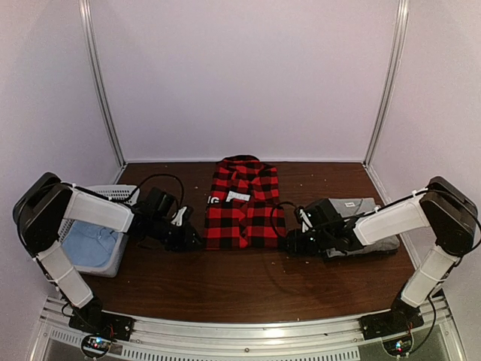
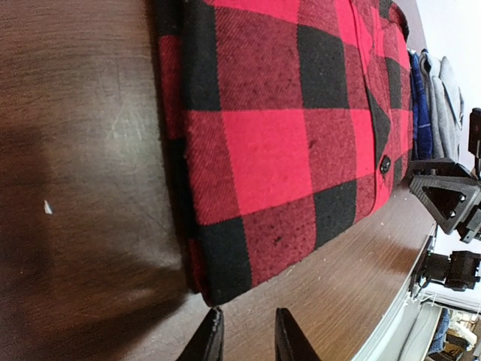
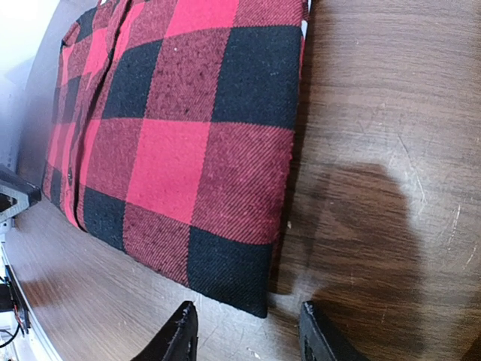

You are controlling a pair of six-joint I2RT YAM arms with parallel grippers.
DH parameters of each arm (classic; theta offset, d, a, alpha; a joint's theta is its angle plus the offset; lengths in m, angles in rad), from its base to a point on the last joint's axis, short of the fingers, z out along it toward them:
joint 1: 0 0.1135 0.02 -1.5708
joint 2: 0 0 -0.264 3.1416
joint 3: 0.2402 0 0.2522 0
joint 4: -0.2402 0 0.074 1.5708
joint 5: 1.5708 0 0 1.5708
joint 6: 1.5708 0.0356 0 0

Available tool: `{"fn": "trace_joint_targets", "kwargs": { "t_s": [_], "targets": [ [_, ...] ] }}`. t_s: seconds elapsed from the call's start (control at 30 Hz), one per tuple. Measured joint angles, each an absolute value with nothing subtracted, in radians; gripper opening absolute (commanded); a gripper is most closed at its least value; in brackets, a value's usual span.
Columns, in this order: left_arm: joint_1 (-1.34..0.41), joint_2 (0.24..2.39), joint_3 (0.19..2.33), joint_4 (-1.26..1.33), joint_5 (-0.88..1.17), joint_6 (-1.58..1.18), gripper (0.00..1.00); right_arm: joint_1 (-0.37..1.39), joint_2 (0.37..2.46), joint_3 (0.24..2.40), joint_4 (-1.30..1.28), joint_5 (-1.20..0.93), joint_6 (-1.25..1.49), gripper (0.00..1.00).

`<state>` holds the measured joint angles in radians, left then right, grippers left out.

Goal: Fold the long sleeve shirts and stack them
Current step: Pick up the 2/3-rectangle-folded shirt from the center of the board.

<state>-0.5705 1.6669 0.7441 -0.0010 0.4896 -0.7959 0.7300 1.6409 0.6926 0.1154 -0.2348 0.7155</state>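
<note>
Flannel position: I see the folded red-and-black buffalo-check flannel shirt (image 1: 242,207) lying flat at the centre of the dark wooden table (image 1: 248,282).
Grey shirt position: the folded plain grey collared shirt (image 1: 359,204) lies at 3 o'clock of the flannel, partly under my right arm.
Left claw (image 2: 244,335): fingers narrowly apart and empty, just off the flannel's 8 o'clock corner.
Right claw (image 3: 248,331): fingers well apart and empty, just off the 4 o'clock corner.
Risk, layer pick: if I pinch only the top ply, the fold likely opens on lifting.
Risk, narrow gap: the left fingers may push the edge and bunch it rather than straddle it.
Risk, uneven lift: unmatched grips could skew the stack.
Risk, arm drag: my right arm may pull the grey shirt out of square.
</note>
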Motion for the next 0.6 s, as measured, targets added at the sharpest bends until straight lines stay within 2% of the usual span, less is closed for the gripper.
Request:
{"fn": "trace_joint_targets", "kwargs": {
  "t_s": [0.27, 0.6],
  "targets": [
    [-0.57, 1.704, 0.744, 0.022, 0.475, -0.807, 0.3, 0.73, 1.653, 0.669, 0.189, -0.241, 0.759, 0.43],
    [-0.578, 1.73, 0.746, 0.061, 0.472, -0.808, 0.29, 0.728, 1.679, 0.662, 0.256, -0.254, 0.778, 0.35]
  ]
}}
